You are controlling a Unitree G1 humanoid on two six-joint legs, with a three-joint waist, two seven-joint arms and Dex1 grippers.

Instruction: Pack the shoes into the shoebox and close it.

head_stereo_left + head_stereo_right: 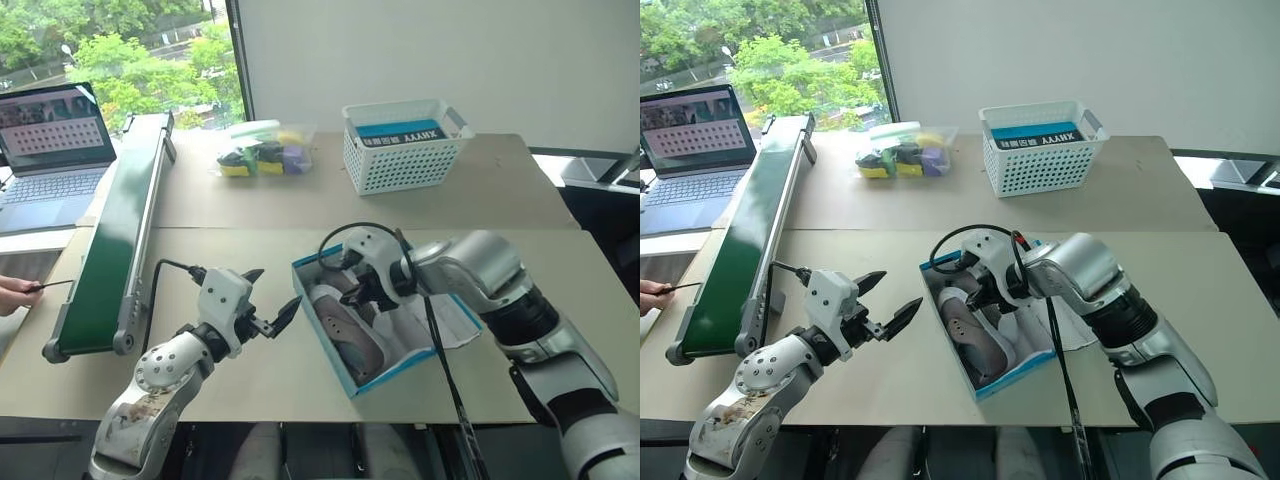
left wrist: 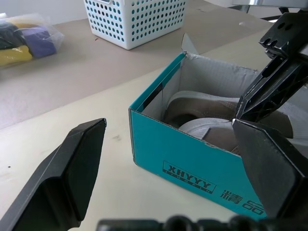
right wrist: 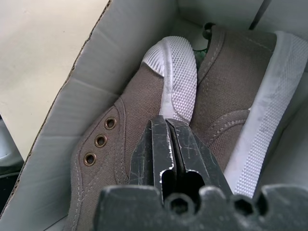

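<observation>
Currently shoebox [image 2: 192, 159] reads "XHYYY", near table's [image 1: 250, 370] front edge, both shoes [image 3: 144, 120] inside. Right gripper [image 3: 166, 127] pressed closed, empty, over them. Left gripper [image 1: 272, 298] spread wide, empty, beside box.

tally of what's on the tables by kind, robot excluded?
shoes: 2, both in the box
shoebox: 2
white lattice basket: 1
clear bag of items: 1
conveyor belt: 1
laptop: 1
Total: 8
</observation>
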